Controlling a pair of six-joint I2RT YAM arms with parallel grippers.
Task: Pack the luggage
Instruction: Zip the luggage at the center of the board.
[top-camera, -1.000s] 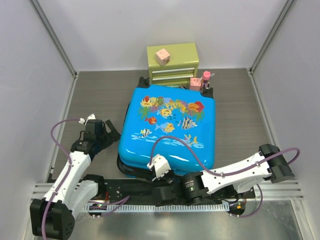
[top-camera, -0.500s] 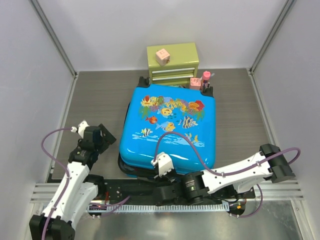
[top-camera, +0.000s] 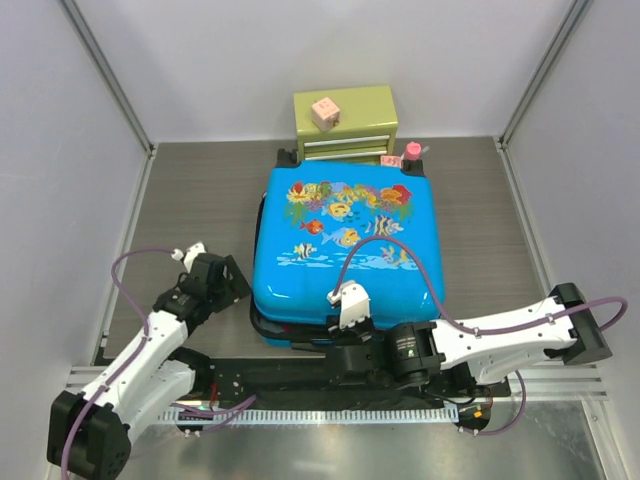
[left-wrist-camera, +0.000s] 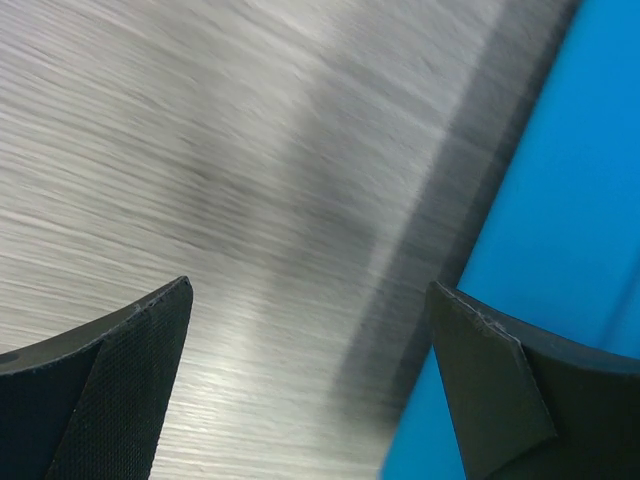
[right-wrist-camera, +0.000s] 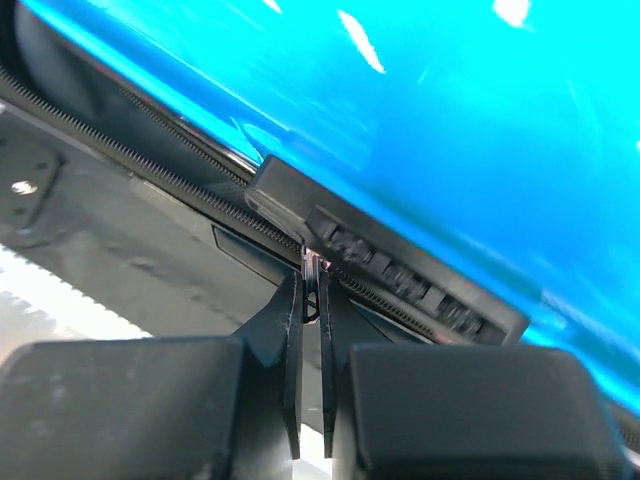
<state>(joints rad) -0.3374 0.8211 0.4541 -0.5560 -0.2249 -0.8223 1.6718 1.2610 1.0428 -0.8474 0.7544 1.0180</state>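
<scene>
With the luggage (top-camera: 345, 250) lying shut mid-tabletop (top-camera: 200, 190), the right pincer (right-wrist-camera: 312, 290) is pinching the zip pull (right-wrist-camera: 312, 272) at its near edge while the left pincer (left-wrist-camera: 310, 330) is hovering agape beside it, so zipping seems underway, next needing a steady drag along the track.

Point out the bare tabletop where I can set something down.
Bare table left of the suitcase, beyond the left arm; another patch on its right, beyond the right arm. Crowded: the near edge under both arms, and between suitcase and green drawer chest.
</scene>
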